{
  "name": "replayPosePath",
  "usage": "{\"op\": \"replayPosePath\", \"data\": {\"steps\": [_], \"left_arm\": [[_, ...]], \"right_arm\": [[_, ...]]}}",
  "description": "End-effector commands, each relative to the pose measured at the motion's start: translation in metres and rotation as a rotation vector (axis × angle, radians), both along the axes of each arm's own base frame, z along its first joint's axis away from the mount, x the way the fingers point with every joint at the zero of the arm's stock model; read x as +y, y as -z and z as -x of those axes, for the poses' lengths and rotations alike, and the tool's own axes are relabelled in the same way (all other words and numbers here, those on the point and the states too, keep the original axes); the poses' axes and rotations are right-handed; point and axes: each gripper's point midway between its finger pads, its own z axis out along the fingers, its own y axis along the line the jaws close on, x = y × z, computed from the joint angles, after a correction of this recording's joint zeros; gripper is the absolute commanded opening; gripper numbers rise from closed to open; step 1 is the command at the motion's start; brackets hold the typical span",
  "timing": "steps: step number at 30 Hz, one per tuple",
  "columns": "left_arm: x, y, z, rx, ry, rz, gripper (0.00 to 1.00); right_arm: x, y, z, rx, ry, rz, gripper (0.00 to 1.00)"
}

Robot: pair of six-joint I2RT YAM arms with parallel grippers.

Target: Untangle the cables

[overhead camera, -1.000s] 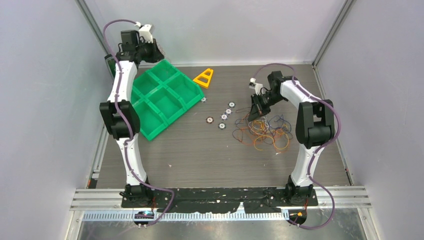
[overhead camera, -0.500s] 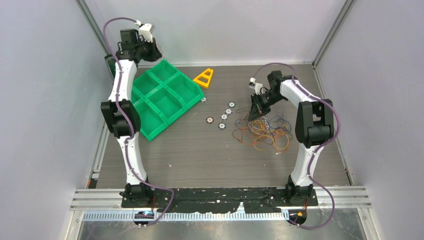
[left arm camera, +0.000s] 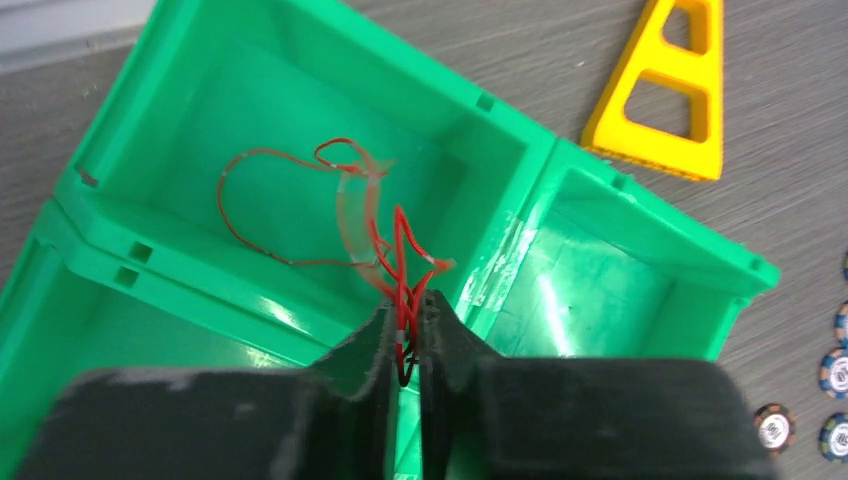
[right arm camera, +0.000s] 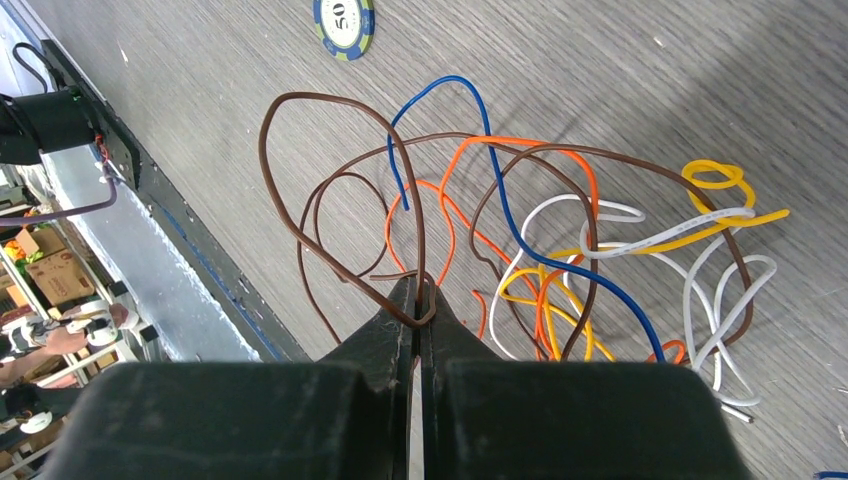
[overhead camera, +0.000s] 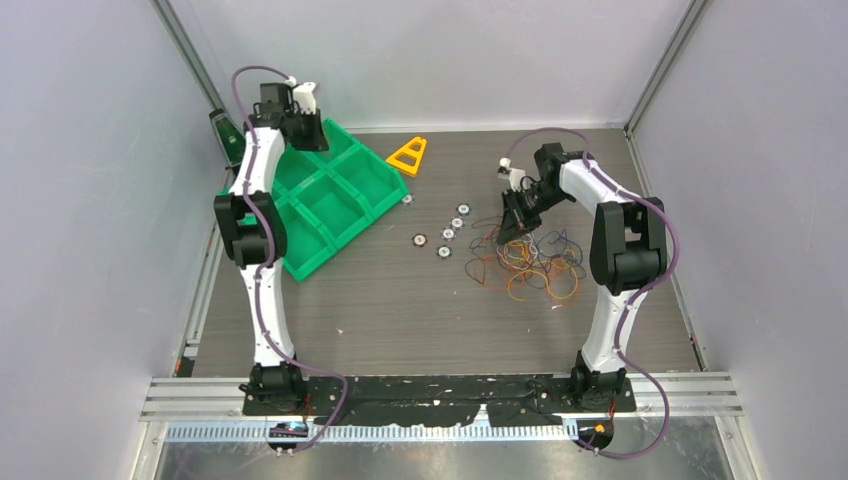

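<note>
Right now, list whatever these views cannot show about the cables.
- Left wrist: the left gripper hides the held end of the red cable.
- Right wrist: the right gripper covers the brown cable and its neighbours at the bottom edge.
- Top external: the cable pile is too fine to trace crossings.

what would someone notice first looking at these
The bright tangle of wires, orange, yellow, white, blue and brown, sprawls on the right side of the table, where the right fingers pinch a brown wire. At the far left, the left fingers hold a red wire over a compartment of the green tray.
</note>
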Motion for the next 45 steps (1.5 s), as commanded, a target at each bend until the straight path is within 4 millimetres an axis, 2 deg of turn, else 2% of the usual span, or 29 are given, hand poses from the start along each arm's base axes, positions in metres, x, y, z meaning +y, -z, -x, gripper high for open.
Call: {"op": "replayPosePath", "data": {"steps": [1, 4, 5, 7, 13, 15, 17, 19, 22, 23, 28, 30, 33, 37, 42, 45], "left_arm": [[0.003, 0.0, 0.0, 0.014, -0.025, -0.069, 0.21], [0.009, -0.006, -0.004, -0.005, -0.051, -0.091, 0.51], [0.01, -0.011, -0.005, -0.016, -0.05, -0.094, 0.56], [0.011, -0.022, -0.005, -0.037, -0.047, -0.104, 0.63], [0.014, -0.072, 0.004, -0.12, -0.053, -0.109, 0.79], [0.016, -0.081, 0.008, -0.133, -0.055, -0.11, 0.81], [0.018, -0.086, 0.012, -0.141, -0.049, -0.115, 0.74], [0.014, -0.086, 0.015, -0.144, -0.023, -0.115, 0.63], [0.009, -0.082, 0.016, -0.134, -0.002, -0.104, 0.61], [0.008, -0.079, 0.016, -0.124, 0.0, -0.099, 0.59], [-0.004, -0.058, 0.019, -0.049, 0.009, -0.023, 0.34], [-0.013, -0.05, 0.022, -0.006, 0.004, 0.043, 0.29], [-0.022, -0.038, 0.022, 0.053, -0.026, 0.13, 0.27], [-0.021, -0.022, 0.012, 0.076, -0.069, 0.157, 0.27], [-0.017, -0.011, -0.007, 0.089, -0.128, 0.209, 0.27], [-0.013, -0.013, -0.015, 0.078, -0.179, 0.254, 0.28]], "right_arm": [[-0.002, -0.007, -0.007, -0.032, -0.012, 0.007, 0.06], [-0.003, -0.006, -0.005, -0.029, -0.017, 0.007, 0.05], [-0.003, -0.006, -0.005, -0.03, -0.017, 0.008, 0.05], [-0.002, -0.007, -0.005, -0.031, -0.018, 0.005, 0.05], [-0.001, -0.014, -0.007, -0.052, -0.025, -0.009, 0.05], [-0.001, -0.018, -0.008, -0.064, -0.028, -0.011, 0.05], [-0.001, -0.019, -0.009, -0.071, -0.033, -0.011, 0.05], [-0.001, -0.019, -0.008, -0.072, -0.035, -0.01, 0.05], [-0.001, -0.017, -0.008, -0.067, -0.036, -0.011, 0.05], [-0.001, -0.017, -0.008, -0.066, -0.035, -0.012, 0.05], [-0.002, -0.017, -0.009, -0.069, -0.035, -0.004, 0.05], [-0.002, -0.016, -0.01, -0.067, -0.032, 0.0, 0.06], [-0.003, -0.015, -0.012, -0.067, -0.029, 0.006, 0.06], [-0.004, -0.012, -0.014, -0.066, -0.027, 0.018, 0.05], [-0.009, -0.012, -0.018, -0.079, -0.039, 0.049, 0.05], [-0.01, -0.01, -0.02, -0.082, -0.046, 0.062, 0.05]]}}
